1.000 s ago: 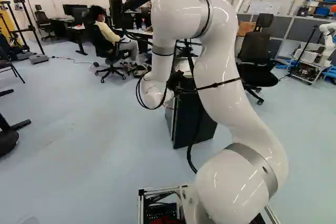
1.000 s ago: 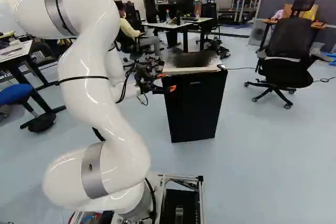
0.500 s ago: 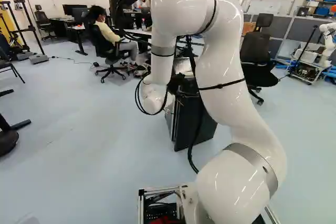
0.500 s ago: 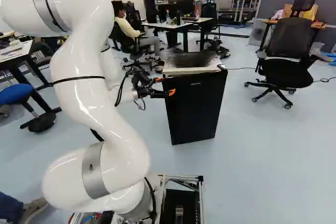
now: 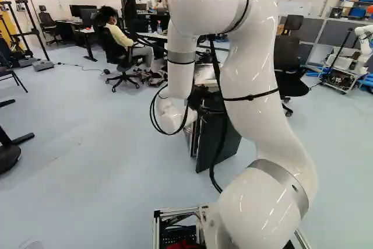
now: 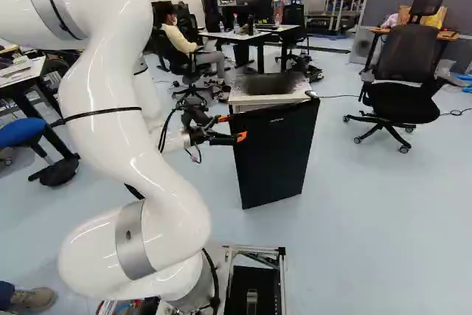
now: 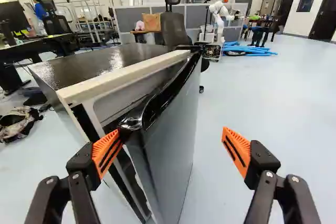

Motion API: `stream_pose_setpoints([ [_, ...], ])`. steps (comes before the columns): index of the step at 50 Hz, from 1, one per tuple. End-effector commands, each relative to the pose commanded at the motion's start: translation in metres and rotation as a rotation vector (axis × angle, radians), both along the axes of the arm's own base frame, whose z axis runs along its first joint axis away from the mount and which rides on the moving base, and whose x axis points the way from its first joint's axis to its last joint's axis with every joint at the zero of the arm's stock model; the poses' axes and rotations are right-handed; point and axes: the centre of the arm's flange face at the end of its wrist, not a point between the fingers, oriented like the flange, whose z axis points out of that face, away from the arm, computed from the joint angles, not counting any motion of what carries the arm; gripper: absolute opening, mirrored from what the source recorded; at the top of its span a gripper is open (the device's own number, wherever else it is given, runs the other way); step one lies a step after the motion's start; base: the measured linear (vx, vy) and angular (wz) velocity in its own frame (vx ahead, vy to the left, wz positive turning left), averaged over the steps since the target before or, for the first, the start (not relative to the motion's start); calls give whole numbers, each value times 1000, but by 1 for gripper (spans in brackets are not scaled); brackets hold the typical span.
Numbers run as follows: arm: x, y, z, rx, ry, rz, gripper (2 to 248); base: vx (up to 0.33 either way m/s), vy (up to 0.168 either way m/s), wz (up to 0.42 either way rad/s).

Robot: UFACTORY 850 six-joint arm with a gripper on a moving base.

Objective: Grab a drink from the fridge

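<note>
My gripper (image 6: 233,127) is at the near edge of the small black fridge's door (image 6: 276,158), which stands ajar. In the wrist view the gripper (image 7: 175,142) is open, its fingers wide apart on either side of the door (image 7: 170,153). One orange pad (image 7: 107,151) sits in the gap between door and fridge body, against or very close to the door's edge. The other pad (image 7: 237,149) stands well off the door's outer face. The fridge (image 7: 125,78) has a dark, glossy top and a pale rim. Its inside is mostly hidden and no drink shows.
An office chair (image 6: 402,71) stands to the right beyond the fridge. A person sits by the desk (image 6: 240,36) behind it. At the left of the right base view are a blue stool (image 6: 21,132) and, near the base, a person's shoe (image 6: 33,298). Another robot (image 7: 219,11) stands far off.
The arm has drawn back toward the base, its upper joint shifting outward. The fridge door has swung further from the body, with the gripper at its edge. The base has not moved.
</note>
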Motion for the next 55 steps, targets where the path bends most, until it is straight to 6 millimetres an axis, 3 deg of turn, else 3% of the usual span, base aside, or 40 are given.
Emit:
stream_pose_setpoints([
  [20,-32,-6,1,-16,33,-22,247,0,0,0],
  [38,-40,5,1,-16,34,-38,247,0,0,0],
  [55,-32,9,1,-5,18,-90,247,0,0,0],
])
